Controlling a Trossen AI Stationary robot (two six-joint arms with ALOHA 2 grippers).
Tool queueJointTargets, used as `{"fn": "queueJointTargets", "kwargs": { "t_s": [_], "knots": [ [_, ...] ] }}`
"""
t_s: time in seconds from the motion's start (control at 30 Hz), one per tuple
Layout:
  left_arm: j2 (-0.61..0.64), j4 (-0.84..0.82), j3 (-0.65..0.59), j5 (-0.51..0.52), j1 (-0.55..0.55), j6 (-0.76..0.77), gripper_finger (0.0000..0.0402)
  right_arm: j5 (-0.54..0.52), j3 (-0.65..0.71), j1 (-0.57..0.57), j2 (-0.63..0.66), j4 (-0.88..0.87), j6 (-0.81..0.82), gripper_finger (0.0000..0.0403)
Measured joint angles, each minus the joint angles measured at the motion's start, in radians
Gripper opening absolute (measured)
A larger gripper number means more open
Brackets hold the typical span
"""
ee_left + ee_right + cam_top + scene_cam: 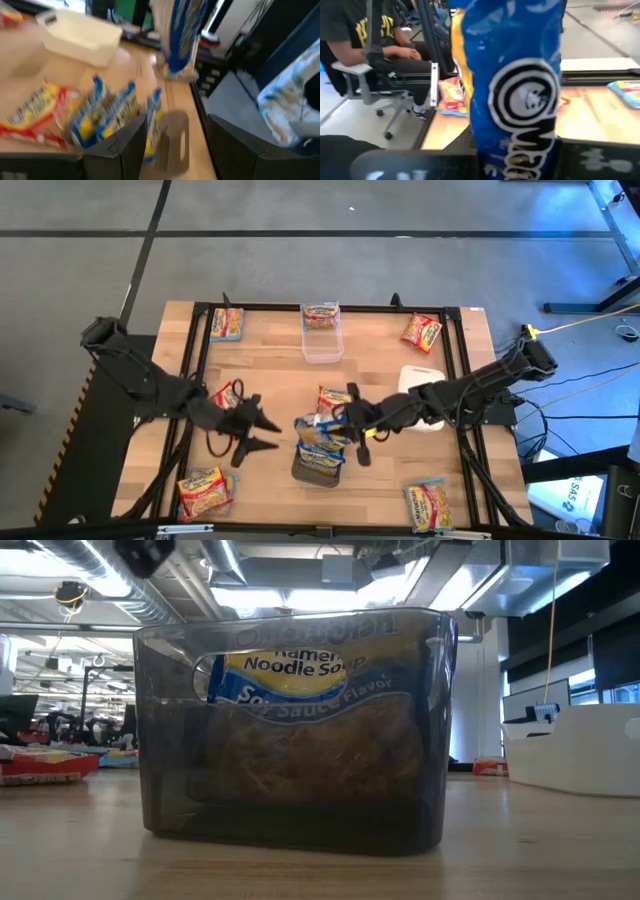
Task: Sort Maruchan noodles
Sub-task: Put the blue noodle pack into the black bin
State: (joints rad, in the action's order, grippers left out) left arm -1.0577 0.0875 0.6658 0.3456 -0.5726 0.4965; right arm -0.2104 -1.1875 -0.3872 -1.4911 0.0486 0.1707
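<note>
My right gripper (347, 420) is shut on a blue Maruchan noodle packet (515, 95) above the dark grey tray (300, 472). That tray holds upright blue packets (107, 112), and one shows through its wall (300, 680). My left gripper (272, 434) stands open just left of the tray with nothing between its fingers. Red packets lie beside the tray (335, 398) and under the left arm (228, 395). More packets lie at the table's corners (205, 490) (428, 505) (421, 332) (227, 325). My right gripper pinches one end of the blue packet (520, 155) between its two fingers. The fingers come nearly level from the table's right. The packet reaches out past the fingertips, lifted clear over the dark tray (180, 35).
A clear tub (322, 345) with one packet in it stands at the far middle. A white tray (420, 385) sits under the right arm. A black frame (455, 360) rims the table. A person sits on a chair (380, 65) beyond the table's left side.
</note>
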Motion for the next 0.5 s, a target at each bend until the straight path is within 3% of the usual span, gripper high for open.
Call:
{"fn": "queueJointTargets", "kwargs": {
  "t_s": [0.27,0.5],
  "knots": [
    [-0.134,0.053,0.0,0.056,-0.154,0.046,0.0198,-0.01,-0.112,-0.089,-0.111,-0.03,0.059,0.0033],
    [-0.262,0.131,0.0,0.06,-0.206,0.086,0.0198,-0.015,-0.298,-0.131,-0.228,-0.195,0.087,0.0031]
  ]
}}
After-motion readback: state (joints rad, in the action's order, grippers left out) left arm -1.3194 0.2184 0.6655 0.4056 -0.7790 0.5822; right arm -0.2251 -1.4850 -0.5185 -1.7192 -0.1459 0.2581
